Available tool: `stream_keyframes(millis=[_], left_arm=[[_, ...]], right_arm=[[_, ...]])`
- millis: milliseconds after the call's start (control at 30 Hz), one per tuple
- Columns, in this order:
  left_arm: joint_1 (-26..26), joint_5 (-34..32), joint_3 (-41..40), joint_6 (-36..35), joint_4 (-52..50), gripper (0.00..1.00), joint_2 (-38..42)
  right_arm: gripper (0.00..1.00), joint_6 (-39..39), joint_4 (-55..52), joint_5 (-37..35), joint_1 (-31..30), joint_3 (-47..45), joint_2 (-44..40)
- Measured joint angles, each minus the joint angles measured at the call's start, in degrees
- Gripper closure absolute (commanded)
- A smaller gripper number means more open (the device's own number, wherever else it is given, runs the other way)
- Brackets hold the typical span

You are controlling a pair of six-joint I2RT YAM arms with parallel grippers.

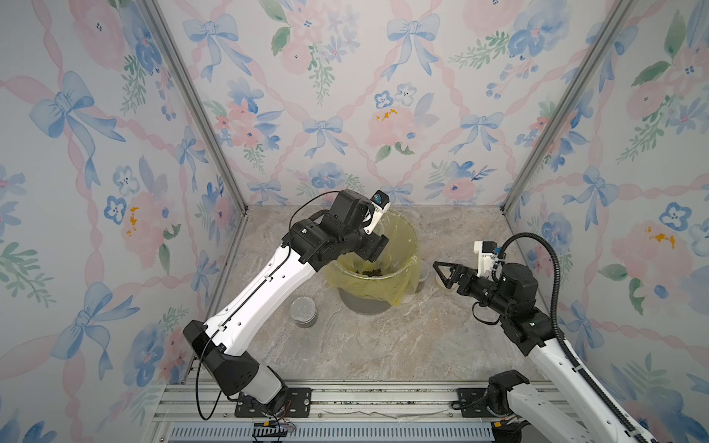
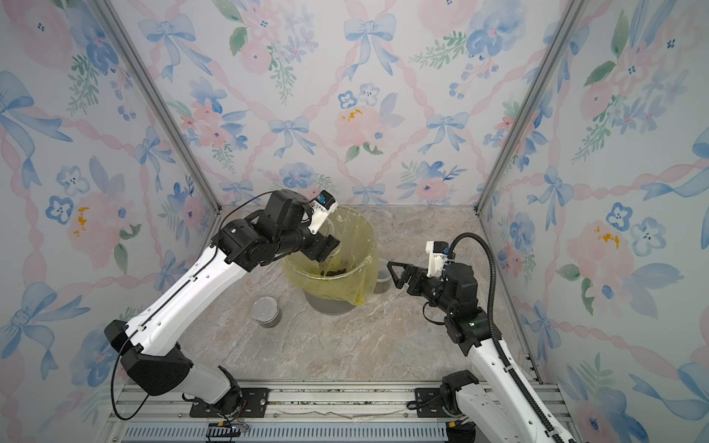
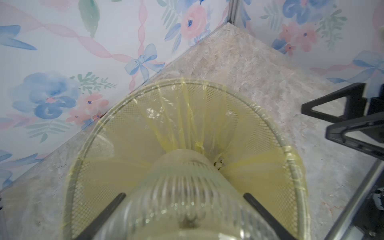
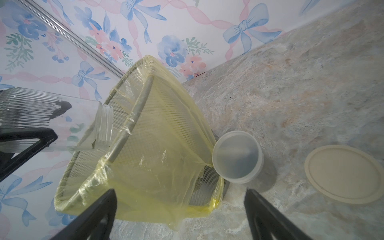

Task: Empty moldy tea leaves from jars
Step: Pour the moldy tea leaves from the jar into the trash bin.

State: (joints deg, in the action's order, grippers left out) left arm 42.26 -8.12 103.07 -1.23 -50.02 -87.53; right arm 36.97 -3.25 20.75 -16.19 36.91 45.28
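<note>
Ribbed jar (image 4: pixel 41 108) is clamped between the fingers of the left gripper (image 3: pixel 184 196) and tipped with its mouth over the rim of the yellow-lined bin (image 1: pixel 407 234). Tea leaves (image 1: pixel 370 272) are seen clumped at the bin's bottom. Right gripper (image 4: pixel 180 194) is held spread wide and empty, near a small clear jar (image 4: pixel 236 155).

Robot test cell in a lab, dressed up like a home: wall panels (image 1: pixel 345 96) w/ floral bow wallpaper, bare aluminium posts (image 1: pixel 199 107) at the corners, marble-look bench (image 1: pixel 383 337), two robot arms (image 1: pixel 261 299) bolted to a metal rail (image 1: pixel 364 395) at 6 o'clock.
</note>
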Motion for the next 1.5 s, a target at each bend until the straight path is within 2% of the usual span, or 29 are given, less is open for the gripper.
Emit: stream_keyframes(millis=[33,133,200,300,367,467,533,633,700,767,867,933,1067,1200,1300,1400,1500], left_arm=[[0.1,-0.9,0.1,-0.3,-0.5,0.93,-0.2],[-2.8,5.5,-0.9,1.1,-0.1,0.95,0.1],[-3.8,3.0,-1.1,0.8,-0.3,0.96,0.4],[-5.5,6.3,-1.5,1.9,0.0,0.96,1.0],[-4.1,2.2,-1.5,1.2,-0.1,0.97,1.2],[-4.2,5.8,-1.6,2.2,-0.3,0.97,1.6],[-3.6,2.6,-1.6,1.6,-0.5,0.97,1.7],[-4.5,5.6,-1.6,2.5,-0.4,0.98,2.2],[-3.7,2.6,-1.6,2.1,-0.4,0.98,2.4],[-4.5,5.2,-1.6,2.8,-0.3,0.99,2.6],[-5.1,5.4,-1.6,3.5,-0.2,1.00,2.9],[-7.6,9.9,-2.0,5.8,0.6,1.00,3.3],[-6.8,6.2,-2.0,6.0,1.5,1.00,3.9],[-2.8,2.6,-2.0,4.9,1.6,1.00,4.1],[-3.9,6.3,-2.0,6.1,1.9,1.00,4.3],[-3.5,1.9,-1.7,5.8,2.1,1.00,4.3],[-4.0,5.0,-1.7,6.6,2.3,1.00,4.5]], right_arm=[[0.03,0.0,0.1,0.0,0.0,0.0,0.0],[0.04,0.0,0.3,0.0,-0.1,-0.3,0.1],[0.03,0.0,0.3,0.0,-0.1,-0.3,0.1],[0.04,0.0,0.4,0.0,-0.2,-0.3,0.1],[0.03,0.0,0.5,0.0,-0.2,-0.3,0.1],[0.03,0.0,0.5,0.0,-0.3,-0.3,0.1],[0.04,0.0,0.5,0.0,-0.5,-0.3,0.1],[0.03,0.0,0.5,-0.1,-0.5,-0.3,0.0],[0.04,0.0,0.5,-0.1,-0.5,-0.3,0.0],[0.03,0.0,0.4,-0.2,-0.5,-0.3,-0.1],[0.03,0.0,0.5,-0.3,-0.5,-0.3,-0.4],[0.04,0.0,0.5,-0.6,-0.9,-0.3,-0.5],[0.03,-0.7,0.4,-0.9,-1.8,-0.3,-0.4],[0.04,-1.6,0.4,-1.3,-2.2,-0.3,-0.4],[0.03,-1.9,0.4,-1.6,-2.3,-0.3,-0.4],[0.03,-2.3,0.4,-2.2,-2.7,-0.3,-0.4],[0.03,-2.8,0.4,-2.7,-3.3,-0.3,-0.4]])
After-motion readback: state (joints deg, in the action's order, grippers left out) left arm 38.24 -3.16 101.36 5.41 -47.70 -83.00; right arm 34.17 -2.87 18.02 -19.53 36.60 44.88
